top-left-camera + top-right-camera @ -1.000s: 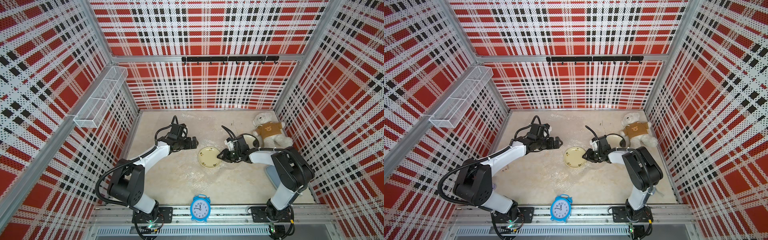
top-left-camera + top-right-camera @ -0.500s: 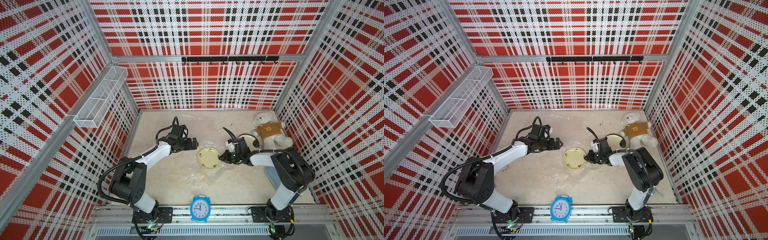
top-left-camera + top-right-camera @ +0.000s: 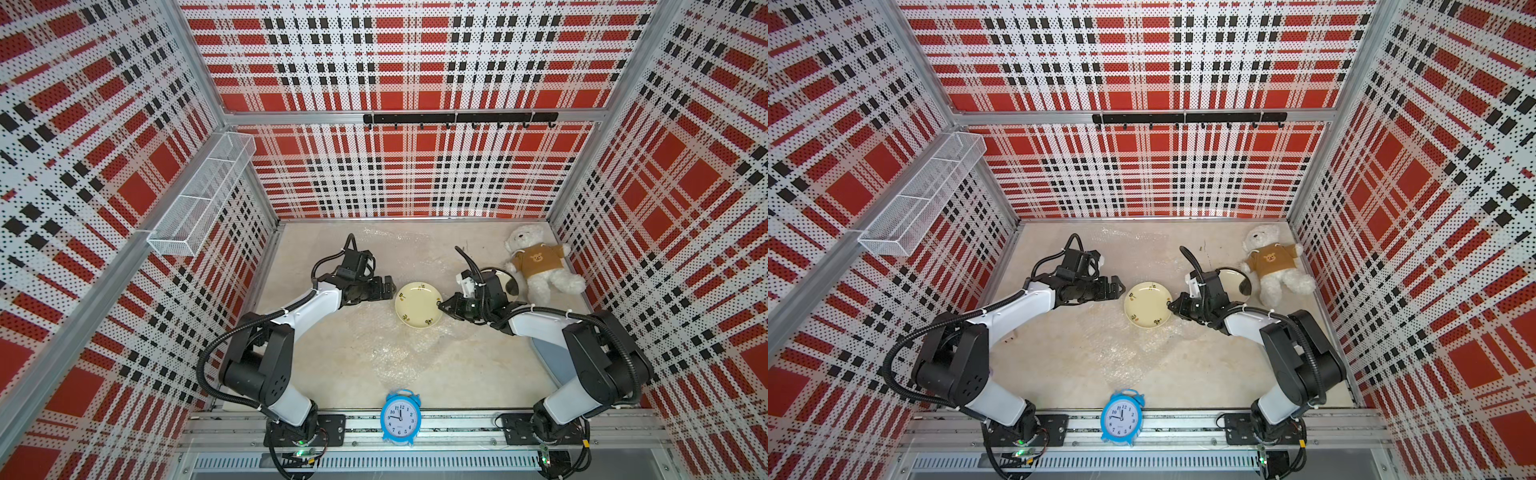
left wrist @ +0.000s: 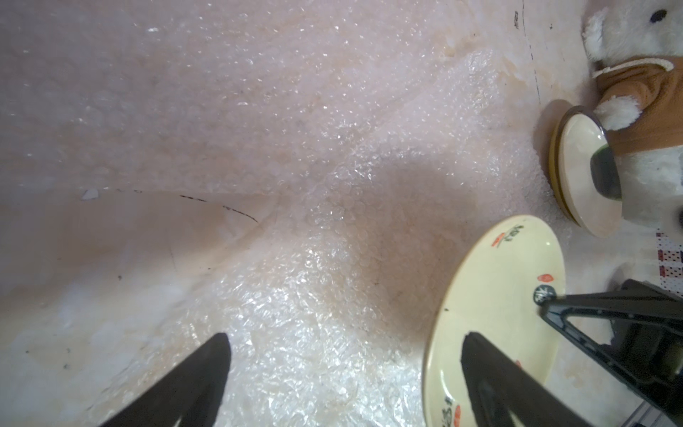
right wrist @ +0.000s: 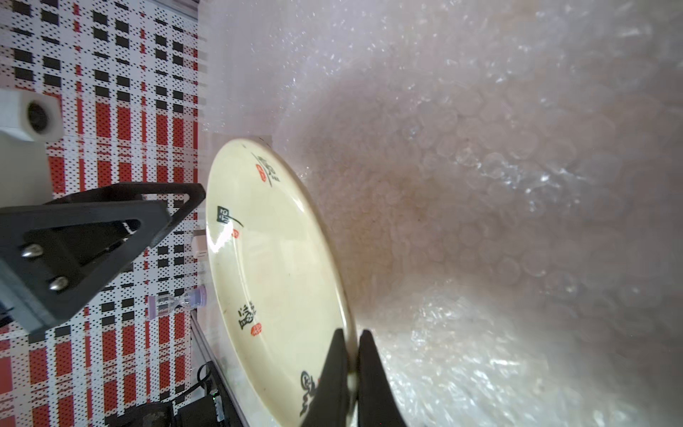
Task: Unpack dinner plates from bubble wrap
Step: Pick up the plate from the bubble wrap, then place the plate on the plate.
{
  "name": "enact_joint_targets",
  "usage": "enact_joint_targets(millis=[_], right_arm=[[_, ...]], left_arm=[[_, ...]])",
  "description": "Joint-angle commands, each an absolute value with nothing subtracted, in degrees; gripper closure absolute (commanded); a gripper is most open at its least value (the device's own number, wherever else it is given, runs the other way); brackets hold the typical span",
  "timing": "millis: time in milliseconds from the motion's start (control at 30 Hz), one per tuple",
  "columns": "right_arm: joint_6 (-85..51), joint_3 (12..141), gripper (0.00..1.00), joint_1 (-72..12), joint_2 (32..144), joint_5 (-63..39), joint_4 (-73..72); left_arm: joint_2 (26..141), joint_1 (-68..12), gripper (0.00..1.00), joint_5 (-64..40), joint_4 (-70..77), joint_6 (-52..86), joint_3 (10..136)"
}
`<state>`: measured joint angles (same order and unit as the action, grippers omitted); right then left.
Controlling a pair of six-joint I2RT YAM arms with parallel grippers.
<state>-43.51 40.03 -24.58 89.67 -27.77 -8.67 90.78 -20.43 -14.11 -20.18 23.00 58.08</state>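
A cream dinner plate (image 3: pixel 418 304) (image 3: pixel 1147 304) with small dark and red marks is at mid-table over a crinkled bubble wrap (image 3: pixel 386 345) (image 3: pixel 1113 347) sheet. My right gripper (image 3: pixel 441 305) (image 5: pixel 353 369) is shut on its right rim. In the right wrist view the plate (image 5: pixel 277 258) is tilted, with a shadow on the wrap (image 5: pixel 480 222) under it. My left gripper (image 3: pixel 392 286) (image 4: pixel 347 369) stands open just left of the plate (image 4: pixel 495 295), holding nothing. A black-rimmed plate (image 3: pixel 508 282) (image 4: pixel 576 173) lies by the teddy, partly hidden behind the right arm.
A white teddy bear (image 3: pixel 536 266) in a brown shirt lies at the back right. A blue alarm clock (image 3: pixel 400 415) stands at the front edge. More bubble wrap (image 3: pixel 399 245) lies at the back. A wire basket (image 3: pixel 199 203) hangs on the left wall.
My right gripper has shut on the cream plate's rim, and the plate has shifted slightly toward the back. The left gripper has stayed open in about the same place.
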Motion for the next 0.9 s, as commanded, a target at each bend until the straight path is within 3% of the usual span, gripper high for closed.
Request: enact_joint_targets(millis=[0,433,867], right_arm=[[-44.83,39.37,0.98,-22.41,86.07,-27.2,-10.99],[-45.71,39.46,0.98,-7.13,70.14,-22.96,8.59],[-44.99,36.69,0.98,6.47,68.74,-22.26,13.09]], left_arm=[[89.01,-18.87,0.0,-13.72,-20.01,22.5,57.18],[87.55,-18.18,0.01,-14.9,-19.06,23.12,56.09],[87.35,-18.19,0.01,-15.47,-18.42,23.47,55.37]])
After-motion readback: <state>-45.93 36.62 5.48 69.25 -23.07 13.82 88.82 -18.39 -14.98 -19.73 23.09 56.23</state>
